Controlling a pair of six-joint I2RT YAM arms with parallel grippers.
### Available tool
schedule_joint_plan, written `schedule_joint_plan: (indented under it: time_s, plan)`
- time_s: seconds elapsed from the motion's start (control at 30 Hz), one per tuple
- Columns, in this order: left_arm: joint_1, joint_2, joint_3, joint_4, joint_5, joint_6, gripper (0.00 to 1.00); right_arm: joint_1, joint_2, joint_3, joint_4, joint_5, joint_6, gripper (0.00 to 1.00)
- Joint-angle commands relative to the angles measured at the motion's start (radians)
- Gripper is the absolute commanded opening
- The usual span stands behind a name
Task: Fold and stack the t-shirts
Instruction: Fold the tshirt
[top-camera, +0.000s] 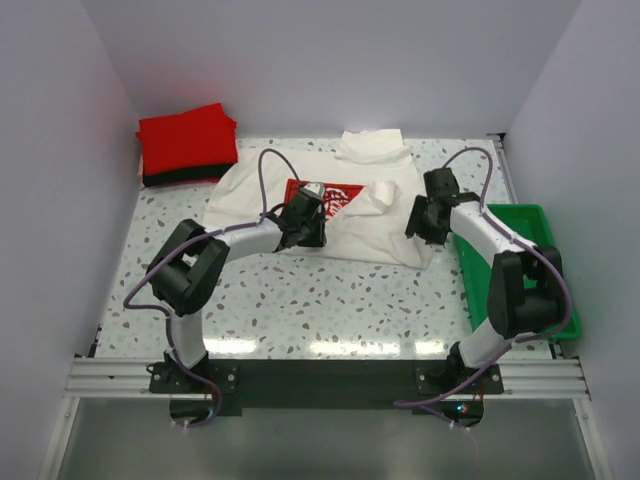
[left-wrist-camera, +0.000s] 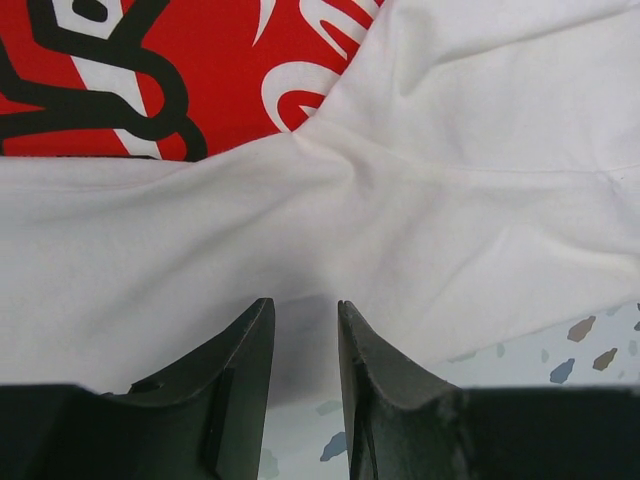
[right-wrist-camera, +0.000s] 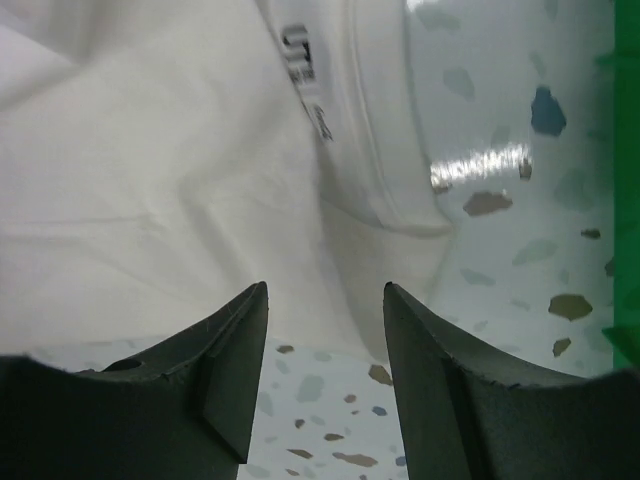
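Note:
The cream-white t-shirt (top-camera: 355, 225) lies crumpled and partly spread at the back middle of the table, its red chest print (top-camera: 335, 195) facing up. A folded red t-shirt (top-camera: 187, 138) sits on a folded black one (top-camera: 170, 181) in the back left corner. My left gripper (top-camera: 303, 228) is low over the white shirt's near edge, just below the print; in the left wrist view (left-wrist-camera: 305, 305) its jaws are a little apart with nothing between them. My right gripper (top-camera: 420, 220) is open over the shirt's right edge (right-wrist-camera: 150, 150), near the neck label (right-wrist-camera: 298, 50), and holds nothing.
A green plastic tray (top-camera: 545, 225) stands along the table's right side, close to the right arm; its edge shows in the right wrist view (right-wrist-camera: 625, 200). The speckled tabletop (top-camera: 300, 310) runs in front of the shirt. White walls enclose the left, back and right.

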Motion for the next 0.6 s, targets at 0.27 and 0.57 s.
schedule_joint_plan:
  time_s: [0.27, 0.57]
  plan:
    - [0.029, -0.052, 0.02, -0.012, -0.04, -0.034, 0.37, 0.012, -0.046, -0.221, 0.105, 0.024, 0.047, 0.38]
    - [0.037, -0.048, -0.021, -0.032, -0.093, -0.066, 0.36, -0.011, -0.135, -0.234, -0.017, 0.162, 0.03, 0.0]
